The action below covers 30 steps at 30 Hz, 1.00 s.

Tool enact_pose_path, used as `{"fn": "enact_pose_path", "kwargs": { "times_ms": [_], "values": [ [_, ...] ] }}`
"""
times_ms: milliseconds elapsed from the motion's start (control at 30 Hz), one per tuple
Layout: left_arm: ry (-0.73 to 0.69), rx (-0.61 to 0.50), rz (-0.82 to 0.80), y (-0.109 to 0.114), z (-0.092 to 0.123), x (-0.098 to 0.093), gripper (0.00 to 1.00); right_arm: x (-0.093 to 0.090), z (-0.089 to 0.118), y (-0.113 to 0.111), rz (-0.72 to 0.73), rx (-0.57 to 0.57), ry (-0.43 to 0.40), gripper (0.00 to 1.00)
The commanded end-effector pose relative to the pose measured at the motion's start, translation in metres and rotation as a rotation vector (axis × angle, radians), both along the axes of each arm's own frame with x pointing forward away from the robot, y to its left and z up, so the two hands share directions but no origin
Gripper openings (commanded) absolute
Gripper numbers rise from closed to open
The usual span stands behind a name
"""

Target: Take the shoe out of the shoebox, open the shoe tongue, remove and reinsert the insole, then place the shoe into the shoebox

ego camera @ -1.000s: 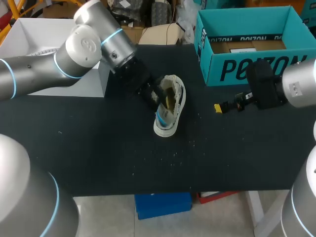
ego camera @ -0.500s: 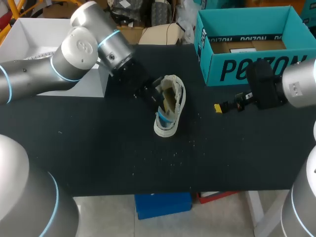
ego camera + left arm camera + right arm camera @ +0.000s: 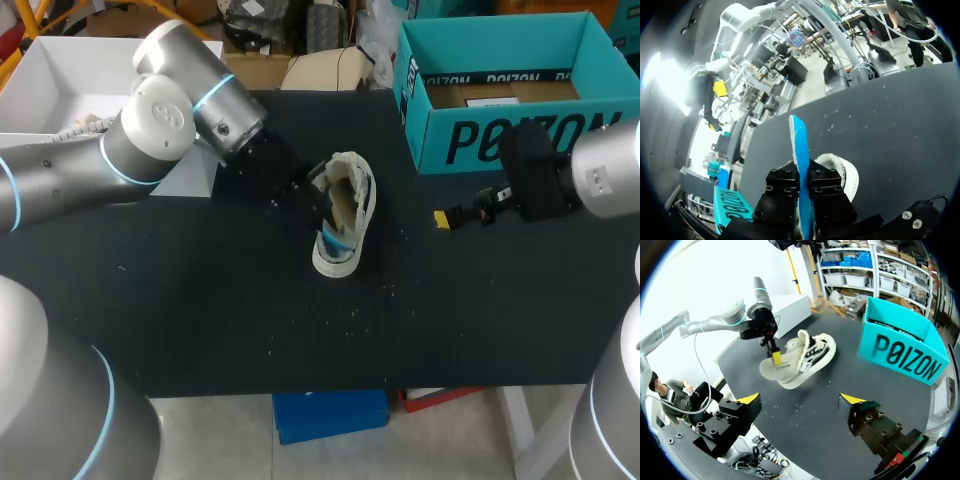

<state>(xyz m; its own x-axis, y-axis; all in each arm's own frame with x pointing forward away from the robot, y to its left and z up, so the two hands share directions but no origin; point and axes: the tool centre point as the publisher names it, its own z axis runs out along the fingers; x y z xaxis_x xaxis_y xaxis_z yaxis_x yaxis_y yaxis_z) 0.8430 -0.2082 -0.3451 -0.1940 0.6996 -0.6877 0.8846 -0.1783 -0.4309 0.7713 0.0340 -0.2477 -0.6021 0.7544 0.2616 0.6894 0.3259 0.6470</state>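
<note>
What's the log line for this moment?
left hand: shut on insole | shoe: upright on table, outside shoebox | right hand: open, empty, clear of shoe

A robotics lab — left arm (image 3: 150, 125) and right arm (image 3: 600, 178) over a black table (image 3: 200, 310).

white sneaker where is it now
Head view: the white sneaker lies at the black table's middle, left of the teal cardboard shoebox, with the left tool at its opening.
</note>
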Motion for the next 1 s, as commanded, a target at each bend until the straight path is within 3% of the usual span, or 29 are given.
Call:
{"fn": "enact_pose_path", "kwargs": {
  "times_ms": [33, 1000],
  "values": [
    [-0.008, 0.0, 0.005, -0.001, -0.004, 0.007, 0.0, 0.0, 0.001, 0.001, 0.0, -0.002, 0.003, 1.0],
    [-0.104, 0.043, 0.112, -0.003, -0.021, 0.053, 0.0, 0.0, 0.001, 0.001, 0.0, -0.002, 0.003, 1.0]
  ]
}}
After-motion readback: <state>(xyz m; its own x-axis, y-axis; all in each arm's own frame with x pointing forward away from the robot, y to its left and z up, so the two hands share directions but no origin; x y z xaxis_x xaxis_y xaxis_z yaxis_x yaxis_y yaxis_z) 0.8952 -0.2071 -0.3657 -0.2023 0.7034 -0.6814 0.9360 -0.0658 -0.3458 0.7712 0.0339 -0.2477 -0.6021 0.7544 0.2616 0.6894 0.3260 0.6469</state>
